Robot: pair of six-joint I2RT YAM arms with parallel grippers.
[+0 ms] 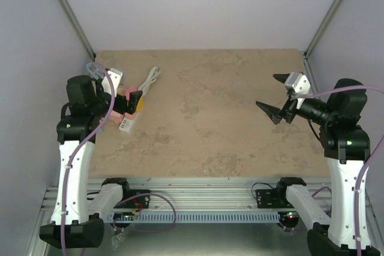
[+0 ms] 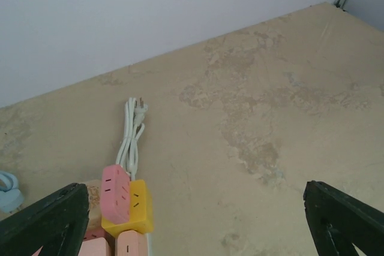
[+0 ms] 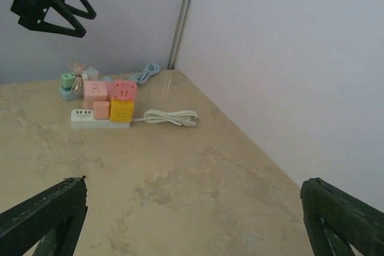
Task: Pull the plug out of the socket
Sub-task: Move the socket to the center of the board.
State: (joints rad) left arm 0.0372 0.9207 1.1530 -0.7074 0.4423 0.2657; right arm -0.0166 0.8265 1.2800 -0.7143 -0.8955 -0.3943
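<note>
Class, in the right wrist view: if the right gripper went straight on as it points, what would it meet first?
Probably the far wall, since the right gripper points almost level above the table; the white cable and power strip lie lower down. Depth is unclear.

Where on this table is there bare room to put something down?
The wide middle of the tan stone-patterned table is bare, from the coiled white cord across to the right hand. The left side is crowded: the white power strip with pink and yellow cube plugs sits by the left hand.
</note>
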